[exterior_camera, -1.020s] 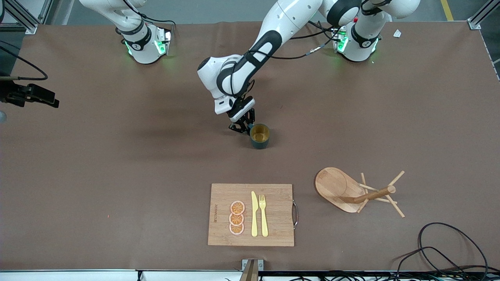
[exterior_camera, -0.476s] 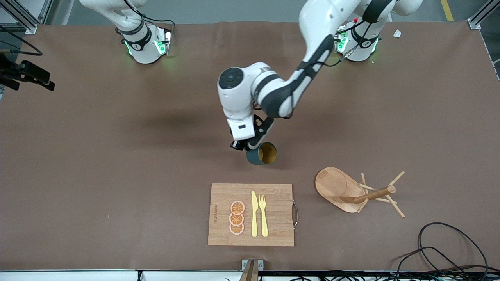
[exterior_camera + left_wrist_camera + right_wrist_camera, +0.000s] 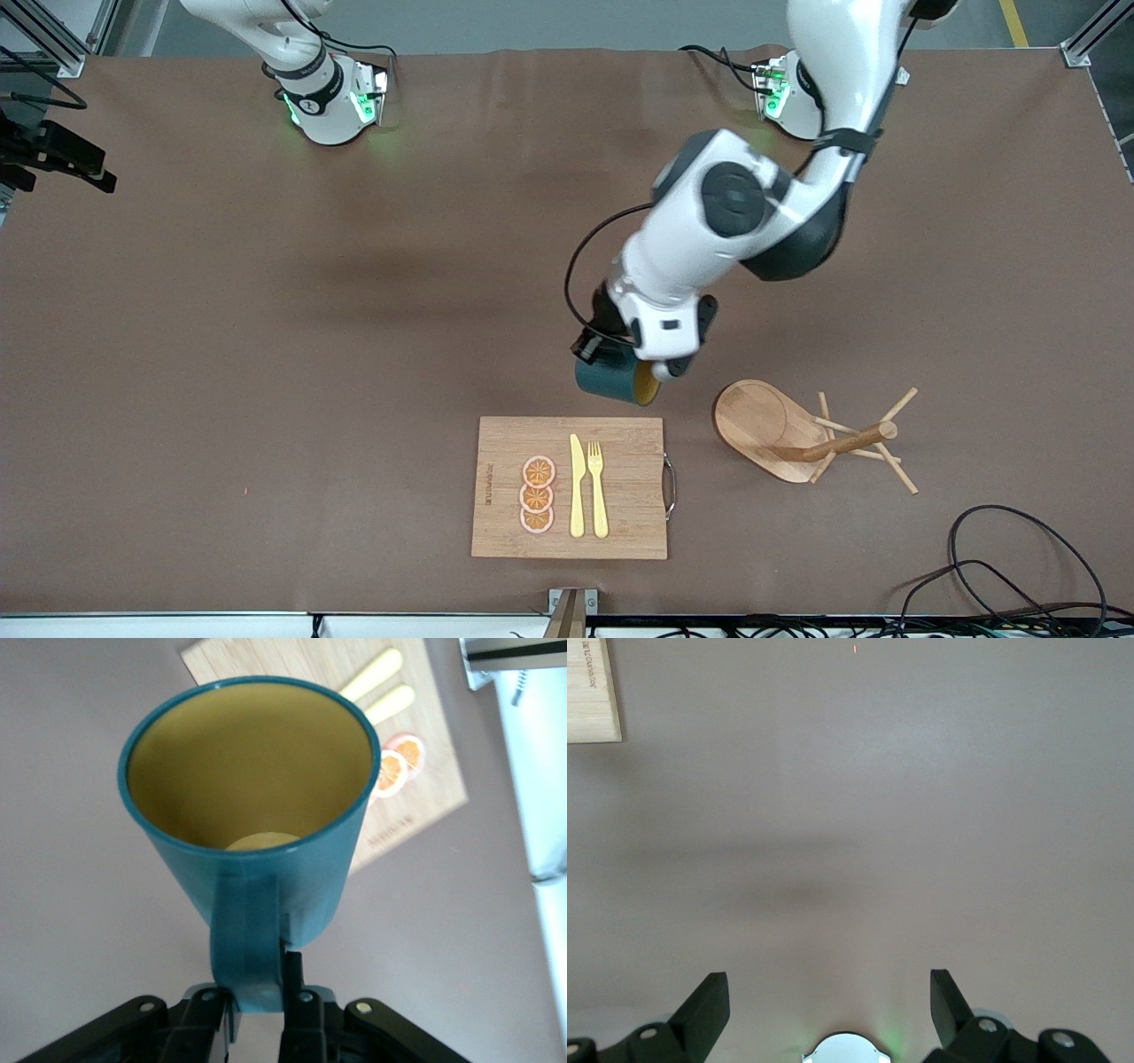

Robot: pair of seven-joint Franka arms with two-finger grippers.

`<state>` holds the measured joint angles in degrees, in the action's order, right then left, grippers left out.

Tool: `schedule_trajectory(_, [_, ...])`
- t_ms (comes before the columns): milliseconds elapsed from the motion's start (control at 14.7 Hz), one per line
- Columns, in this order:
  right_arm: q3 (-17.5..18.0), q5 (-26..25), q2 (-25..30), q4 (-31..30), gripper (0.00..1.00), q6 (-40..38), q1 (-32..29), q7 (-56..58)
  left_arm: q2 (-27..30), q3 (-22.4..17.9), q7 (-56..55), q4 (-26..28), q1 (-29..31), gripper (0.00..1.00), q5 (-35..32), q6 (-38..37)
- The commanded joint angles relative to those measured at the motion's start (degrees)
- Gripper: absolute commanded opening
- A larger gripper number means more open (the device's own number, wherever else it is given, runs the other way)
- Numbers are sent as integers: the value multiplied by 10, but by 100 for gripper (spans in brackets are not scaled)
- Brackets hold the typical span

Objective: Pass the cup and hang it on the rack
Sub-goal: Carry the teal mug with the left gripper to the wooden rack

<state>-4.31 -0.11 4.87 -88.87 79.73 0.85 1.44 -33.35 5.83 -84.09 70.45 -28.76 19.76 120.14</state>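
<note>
Step in hand: carrying the cup (image 3: 611, 379) to the rack (image 3: 802, 432); judging by where things are, the hanging itself is not yet done.
Left gripper (image 3: 259, 1005): fingers clamped on the cup's loop handle (image 3: 248, 943), seen plainly in the left wrist view; it hangs in the air over bare counter (image 3: 266, 354) on the arms' side of the cutting board (image 3: 570, 487).
Cup: dark teal, mustard inside, tipped on its side with the mouth turned toward the rack; off the counter, touching nothing but the fingers.
Rack: wooden mug tree standing upright, its oval base flat on the counter, post and pegs (image 3: 897, 408) pointing up.
Right gripper (image 3: 829, 1003): fingers spread wide, empty, over bare counter; this arm waits.
Cutting board: holds three orange slices (image 3: 537, 494), a yellow knife (image 3: 577, 487) and fork (image 3: 598, 489); no part in the task.
Next move calls for: bringing the handle loop into line with one free peg and sliding it on. The rack stands upright, but it may shift when pushed.
</note>
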Motion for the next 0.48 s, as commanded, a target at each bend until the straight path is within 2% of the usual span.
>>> schedule_trajectory(0, [6, 3, 16, -18, 100, 8, -15, 2, 24, 6, 61, 25, 39, 0, 101, 7])
schedule_trajectory(204, [5, 3, 16, -17, 100, 2, -15, 1, 57, 18, 160, 62, 103, 0, 219, 1])
schedule_trajectory(408, [5, 4, 16, -17, 100, 0, -15, 1, 84, 45, 249, 114, 173, 0, 281, -5])
